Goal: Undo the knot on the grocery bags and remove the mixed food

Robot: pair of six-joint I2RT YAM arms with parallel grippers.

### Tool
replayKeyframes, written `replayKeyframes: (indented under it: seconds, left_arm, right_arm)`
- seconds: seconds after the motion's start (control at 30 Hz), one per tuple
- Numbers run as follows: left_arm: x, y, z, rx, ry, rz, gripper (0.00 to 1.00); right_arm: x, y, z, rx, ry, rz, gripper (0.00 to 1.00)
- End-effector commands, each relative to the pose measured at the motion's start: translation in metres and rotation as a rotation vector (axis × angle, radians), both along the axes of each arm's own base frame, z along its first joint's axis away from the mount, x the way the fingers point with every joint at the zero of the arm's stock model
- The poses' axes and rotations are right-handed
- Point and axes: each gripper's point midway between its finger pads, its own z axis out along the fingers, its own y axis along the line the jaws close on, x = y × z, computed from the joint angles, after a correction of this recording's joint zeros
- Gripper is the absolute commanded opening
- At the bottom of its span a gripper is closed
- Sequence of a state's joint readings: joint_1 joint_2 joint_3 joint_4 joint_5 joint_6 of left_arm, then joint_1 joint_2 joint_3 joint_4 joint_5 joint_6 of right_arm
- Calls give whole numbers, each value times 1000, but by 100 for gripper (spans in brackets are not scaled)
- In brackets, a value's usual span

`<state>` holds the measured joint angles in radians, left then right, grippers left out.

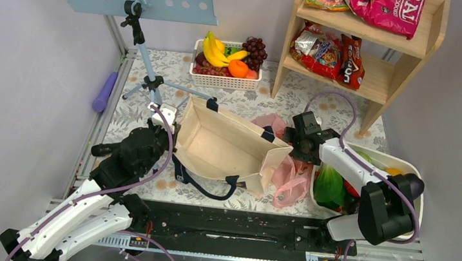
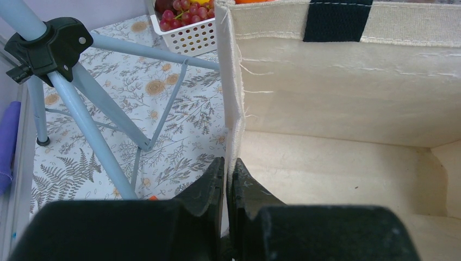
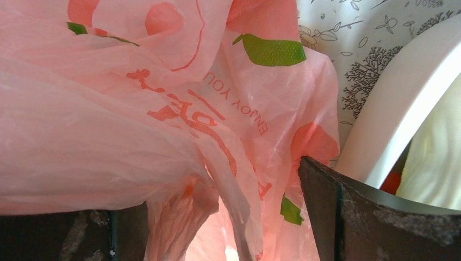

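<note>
The left gripper [image 2: 228,166] pinches the edge of the canvas tote [image 1: 220,145] at the centre of the overhead view. Just right of the tote, the right gripper [image 3: 217,185] gapes wide, with the crumpled pink bag [image 1: 289,182] between its fingers.

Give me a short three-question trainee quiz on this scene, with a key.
1. True or false: the left gripper is shut on the wall edge of the stiff beige canvas tote.
2. Which gripper has open jaws on either side of the thin, crinkly pink plastic bag?
3. Fill in: the yellow bananas lie in a white perforated plastic ____.
Key: 1 true. 2 the right gripper. 3 basket.
</note>
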<state>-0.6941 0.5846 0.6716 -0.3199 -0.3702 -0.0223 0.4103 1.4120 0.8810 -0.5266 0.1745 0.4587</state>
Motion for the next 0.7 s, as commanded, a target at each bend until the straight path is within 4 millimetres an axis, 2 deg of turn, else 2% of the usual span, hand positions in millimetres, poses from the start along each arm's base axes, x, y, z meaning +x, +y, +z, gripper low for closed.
replayKeyframes:
  seconds: [0.0, 0.1, 0.27, 0.4, 0.47, 0.67]
  left_arm:
    - [4, -5, 25, -50, -76, -11, 0]
    - [4, -5, 26, -55, -78, -17, 0]
    - [3, -7, 26, -60, -79, -27, 0]
    - [2, -6, 28, -64, -84, -26, 0]
    - [1, -6, 29, -68, -87, -27, 0]
    - [-2, -8, 32, -81, -97, -49, 0]
  right_arm:
    - [-4, 1, -15, -21, 18, -48, 100]
    - [-7, 6, -25, -15, 34, -69, 100]
    - [-10, -4, -40, -153, 81, -102, 100]
    - [-8, 4, -40, -173, 68, -100, 98]
    - [-7, 7, -43, -155, 62, -106, 88]
    - [-9, 24, -58, -54, 63, -96, 43]
